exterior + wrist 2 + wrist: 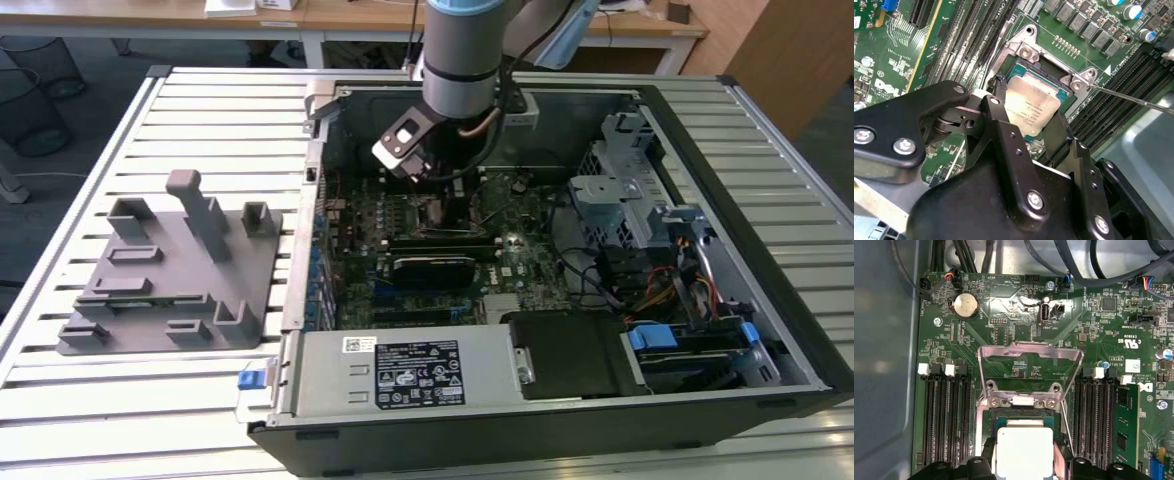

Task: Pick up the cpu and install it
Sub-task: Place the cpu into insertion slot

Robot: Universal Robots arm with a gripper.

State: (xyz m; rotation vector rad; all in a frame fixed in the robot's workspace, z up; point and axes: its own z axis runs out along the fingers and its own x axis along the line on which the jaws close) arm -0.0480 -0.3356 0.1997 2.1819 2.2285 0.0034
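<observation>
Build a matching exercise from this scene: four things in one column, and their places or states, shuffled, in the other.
1. cpu
2. grey fixture
3. socket frame
4. coin battery

a. hinged up, open
b. on the slatted table
c. between the fingers
d. round, silver, on the motherboard

Pairs: 1-c, 2-b, 3-a, 4-d

Silvery sq. cpu point(1031, 107) held over open socket point(1026, 50).

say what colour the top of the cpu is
Silvery-white metal. The cpu shows best in the first wrist view.
</observation>
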